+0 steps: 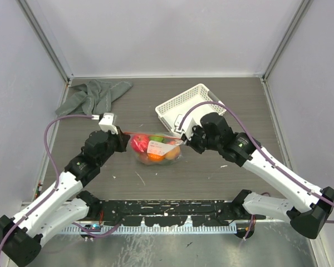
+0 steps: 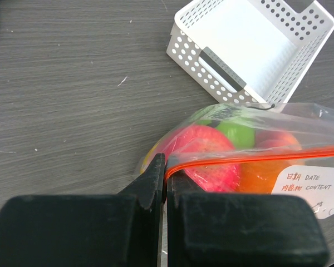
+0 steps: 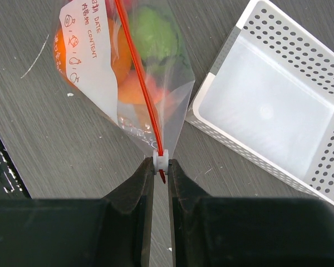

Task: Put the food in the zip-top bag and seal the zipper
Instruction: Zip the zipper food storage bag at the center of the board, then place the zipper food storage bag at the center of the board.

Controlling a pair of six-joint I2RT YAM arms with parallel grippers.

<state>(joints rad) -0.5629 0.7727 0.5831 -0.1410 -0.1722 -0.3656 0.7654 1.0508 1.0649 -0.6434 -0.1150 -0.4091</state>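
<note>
1. Food [image 1: 140, 143] sits inside the zip-top bag [image 1: 167, 158]: red, green and orange toy fruits show through the clear plastic, bunched together in its lower part.
2. The bag is in the middle of the counter [image 1: 156, 183], between the two arms and just in front of the white lattice basket [image 1: 178, 97].
3. The zipper [image 1: 156, 136] runs as one taut, straight orange-red line from one claw to the other along the bag's top edge.
4. The left claw [image 2: 166, 167] is clenched on the left end of the zipper; the strip disappears between its pressed-together fingers.
5. The right claw [image 3: 161, 164] is closed narrowly on the zipper's other end, gripping the small white slider there, with a short red tail poking out below it.
6. A white label [image 3: 89, 44] with red print is on the side of the bag.
7. I cannot tell whether the bag's bottom rests on the counter or hangs just above it.
8. A grey cloth [image 1: 94, 94] lies crumpled in the far left corner, well apart from the bag.
</note>
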